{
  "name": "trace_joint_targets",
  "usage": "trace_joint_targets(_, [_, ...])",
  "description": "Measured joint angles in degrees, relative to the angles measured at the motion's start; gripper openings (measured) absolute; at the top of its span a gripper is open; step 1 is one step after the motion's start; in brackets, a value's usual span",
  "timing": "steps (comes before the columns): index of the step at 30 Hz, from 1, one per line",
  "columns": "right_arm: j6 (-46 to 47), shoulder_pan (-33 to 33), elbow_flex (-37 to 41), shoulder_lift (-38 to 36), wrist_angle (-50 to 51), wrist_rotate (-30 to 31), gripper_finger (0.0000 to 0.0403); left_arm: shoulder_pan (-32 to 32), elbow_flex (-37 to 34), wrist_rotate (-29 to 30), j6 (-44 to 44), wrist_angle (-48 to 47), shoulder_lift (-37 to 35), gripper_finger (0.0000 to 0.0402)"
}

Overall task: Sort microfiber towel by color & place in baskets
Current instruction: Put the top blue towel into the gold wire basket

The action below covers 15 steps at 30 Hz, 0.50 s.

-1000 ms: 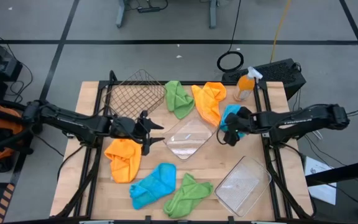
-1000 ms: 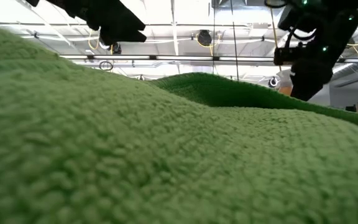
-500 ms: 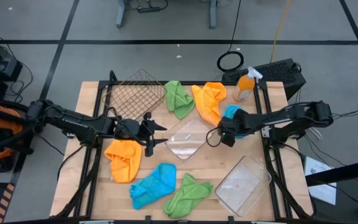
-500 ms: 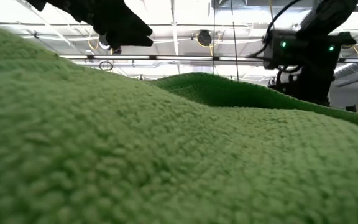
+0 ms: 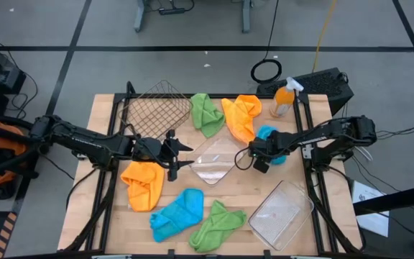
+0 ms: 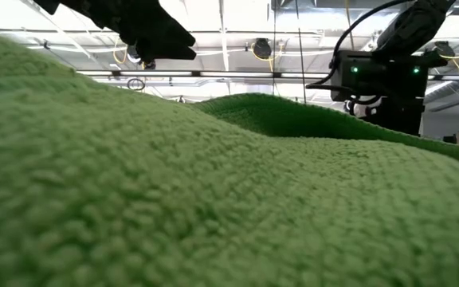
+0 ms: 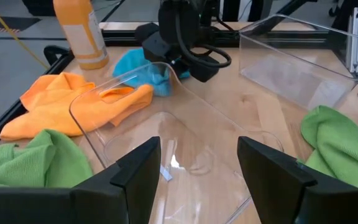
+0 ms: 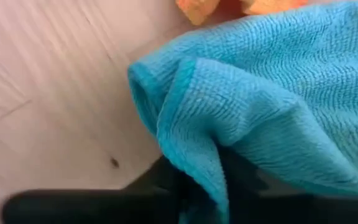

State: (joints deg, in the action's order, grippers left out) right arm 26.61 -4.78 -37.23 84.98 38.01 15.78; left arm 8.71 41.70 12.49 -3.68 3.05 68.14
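Observation:
My right gripper (image 5: 257, 157) is closing on a bright blue towel (image 5: 268, 134) at the table's right, beside an orange towel (image 5: 241, 116). My left gripper (image 5: 175, 155) is open and empty, its fingers (image 7: 135, 171) at the left end of the middle clear tray (image 5: 218, 160). A green towel (image 5: 205, 113) lies beside the wire basket (image 5: 157, 108). An orange towel (image 5: 142, 184), a blue towel (image 5: 178, 214) and a green towel (image 5: 218, 224) lie near the front. A second clear tray (image 5: 280, 212) sits at the front right. My right gripper has a folded edge of the blue towel (image 8: 185, 124) between its two fingers (image 8: 166, 177); several layers show at the fold. The gripper comes from the table's right, slanting down. The rest of the towel (image 7: 138, 67) lies bunched on the table next to the orange towel.
An orange spray bottle (image 5: 284, 97) stands at the far right corner. In the low view the front green towel (image 6: 213, 199) fills almost the whole picture, with both grippers showing above it.
My right gripper has come down onto the blue towel and is now closing on its edge. My left gripper has shifted slightly toward the middle clear tray.

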Motion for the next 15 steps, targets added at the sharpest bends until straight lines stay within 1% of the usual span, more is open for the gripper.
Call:
trace_joint_targets(2, [1.42,0.21,0.05,-0.78,0.53,-0.04,0.0019,0.0,-0.01,-0.02,0.0,0.0,0.0,0.0222])
trace_joint_targets(3, [2.33,0.46,0.16,-1.43,1.05,0.11,0.0012,0.0,0.01,-0.04,0.0,-0.01,0.0,0.0222])
trace_joint_targets(7, [5.13,1.89,0.35,-6.04,3.74,0.64,0.0018,0.0,-0.01,-0.26,0.04,-0.01,0.0,0.0222])
trace_joint_targets(10, [5.73,3.2,0.33,-10.45,5.75,0.5,0.0012,0.02,0.0,-0.26,0.04,0.04,0.0,0.0222])
trace_joint_targets(15, [5.77,6.32,0.31,-19.22,5.23,0.43,0.0005,0.01,0.0,-0.27,-0.11,0.06,0.0,0.0222])
